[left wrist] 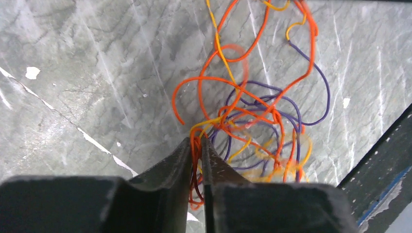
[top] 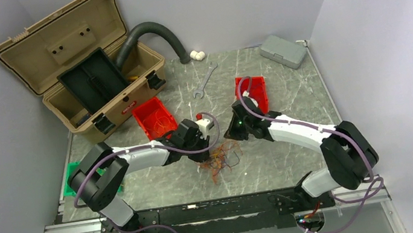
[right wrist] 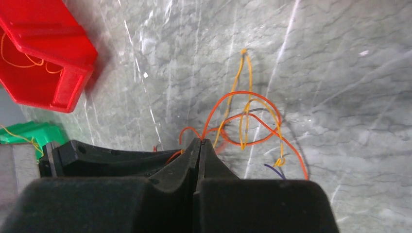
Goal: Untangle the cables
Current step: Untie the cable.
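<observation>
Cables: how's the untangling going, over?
Left hand pinching orange strands. Right hand shut on an orange strand. Cables tangled between them. Nothing in the way.

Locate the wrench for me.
Top view: the wrench lies far mid-table, between the left red bin and the right red bin, right of the open toolbox.

Bright, even light; soft shadows

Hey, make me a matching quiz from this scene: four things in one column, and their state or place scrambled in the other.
1 toolbox
2 wrench
3 grey case
4 cables

A lid shut, far right corner
B pinched in the left gripper
C lid open, far left
D silver, lying flat

Pairs: 1-C, 2-D, 3-A, 4-B
</observation>
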`<state>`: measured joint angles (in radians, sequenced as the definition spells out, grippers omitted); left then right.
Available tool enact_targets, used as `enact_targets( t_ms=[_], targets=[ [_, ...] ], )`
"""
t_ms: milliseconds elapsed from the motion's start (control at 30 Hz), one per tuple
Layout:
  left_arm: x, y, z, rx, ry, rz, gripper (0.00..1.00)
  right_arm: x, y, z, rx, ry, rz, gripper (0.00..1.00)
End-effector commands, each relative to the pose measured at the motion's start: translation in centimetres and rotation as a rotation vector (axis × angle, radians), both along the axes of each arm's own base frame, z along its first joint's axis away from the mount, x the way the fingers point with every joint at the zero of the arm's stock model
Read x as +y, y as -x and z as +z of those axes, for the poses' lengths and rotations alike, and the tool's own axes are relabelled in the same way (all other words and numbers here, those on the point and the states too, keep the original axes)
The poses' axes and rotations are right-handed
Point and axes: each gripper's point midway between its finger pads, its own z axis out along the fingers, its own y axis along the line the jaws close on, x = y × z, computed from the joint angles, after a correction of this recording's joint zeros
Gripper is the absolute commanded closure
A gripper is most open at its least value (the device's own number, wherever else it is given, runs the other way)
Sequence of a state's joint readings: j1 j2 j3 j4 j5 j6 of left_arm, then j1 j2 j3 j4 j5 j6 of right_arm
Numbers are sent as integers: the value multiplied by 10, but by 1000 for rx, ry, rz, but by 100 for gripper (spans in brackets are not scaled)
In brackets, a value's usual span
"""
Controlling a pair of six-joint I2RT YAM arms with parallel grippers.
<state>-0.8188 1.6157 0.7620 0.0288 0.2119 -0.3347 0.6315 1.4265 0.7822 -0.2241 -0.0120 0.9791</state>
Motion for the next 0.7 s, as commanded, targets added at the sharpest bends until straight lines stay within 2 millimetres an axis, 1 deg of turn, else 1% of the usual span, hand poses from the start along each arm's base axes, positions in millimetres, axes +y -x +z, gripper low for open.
enact_targets(
  t_ms=[0,33,133,233,333,433,500,533,600,667],
  targets=[
    [7,1,-2,1,-48,11,94,-16,-9,20,-56,-21,-37,100],
    [10,1,0,-6,-50,18,97,-22,-10,22,-62,-14,-50,100],
    [16,1,14,-44,-33,33,100,-41,-11,31,-81,-1,-75,100],
    [26,3,23,-70,-35,57,100,-71,-16,43,-116,53,-134,100],
    [40,8,29,-90,-47,85,100,-107,-21,66,-171,115,-208,100],
    [52,14,34,-101,-49,106,100,-143,-23,101,-253,187,-286,100],
    [58,19,35,-102,-53,115,100,-160,-23,132,-328,222,-324,100],
    [61,21,34,-99,-56,116,100,-164,-24,152,-378,226,-332,100],
    [65,25,34,-93,-56,120,100,-169,-23,184,-453,229,-338,100],
    [68,28,31,-84,-61,124,100,-179,-19,208,-491,258,-363,100]
  ],
)
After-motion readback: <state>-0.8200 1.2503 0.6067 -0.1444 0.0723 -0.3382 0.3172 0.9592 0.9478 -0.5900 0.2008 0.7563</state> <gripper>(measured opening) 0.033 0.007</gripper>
